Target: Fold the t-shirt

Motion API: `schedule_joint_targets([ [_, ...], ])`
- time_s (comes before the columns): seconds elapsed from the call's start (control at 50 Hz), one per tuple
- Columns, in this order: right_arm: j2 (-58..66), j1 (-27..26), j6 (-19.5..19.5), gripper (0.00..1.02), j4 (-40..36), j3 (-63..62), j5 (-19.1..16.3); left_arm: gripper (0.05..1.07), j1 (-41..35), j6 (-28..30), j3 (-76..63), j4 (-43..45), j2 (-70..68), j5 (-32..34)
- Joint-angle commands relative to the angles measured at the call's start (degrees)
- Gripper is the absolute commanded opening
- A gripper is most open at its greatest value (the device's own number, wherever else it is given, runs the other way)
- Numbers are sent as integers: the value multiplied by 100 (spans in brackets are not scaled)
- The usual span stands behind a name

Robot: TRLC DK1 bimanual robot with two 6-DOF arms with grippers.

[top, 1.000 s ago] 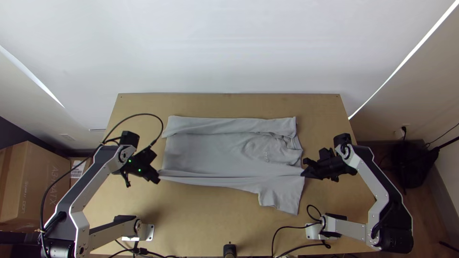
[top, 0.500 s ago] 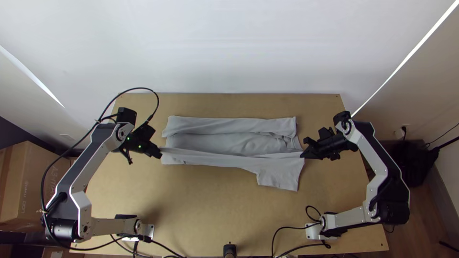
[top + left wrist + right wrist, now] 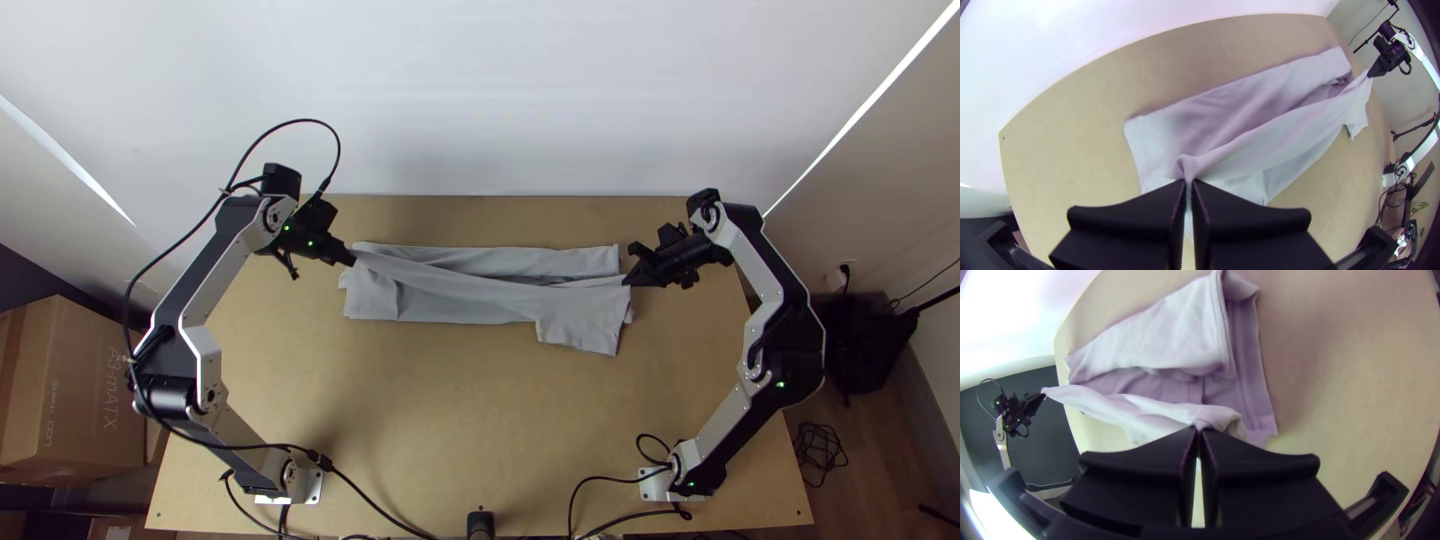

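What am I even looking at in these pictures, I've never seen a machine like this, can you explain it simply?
This is a pair of jointed robot arms, silver-grey and black: the left arm and the right arm. One view looks steeply down from high above; the other two come from a camera on each arm's wrist, so that arm's own black fingers show large at the bottom edge.

On the light wooden table lies a light grey cloth t-shirt, its far side folded inward in a long strip. The left hand and the right hand, each with two wide flat black fingers, pinch the shirt near opposite ends, with cloth stretched between them.
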Motion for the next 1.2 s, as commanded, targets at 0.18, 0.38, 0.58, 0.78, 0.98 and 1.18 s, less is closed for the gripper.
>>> schedule_joint_targets([
  [0.18,1187,9,304,2,-165,1612,-27,8,11,-73,1380,-146,1269,50],
  [0.38,2074,18,506,2,-323,2588,-9,8,91,-126,1863,-234,1919,41],
  [0.58,2452,-8,735,39,-130,2939,167,91,99,-170,1714,-287,1980,68],
  [0.78,2136,-316,858,99,160,2640,220,102,548,-319,1538,-234,1743,946],
  [0.98,1512,-676,911,99,503,1929,272,102,1040,-530,1125,-234,1436,1483],
  [1.18,1107,-905,963,99,486,1454,-607,102,1295,-715,405,38,1374,2036],
])
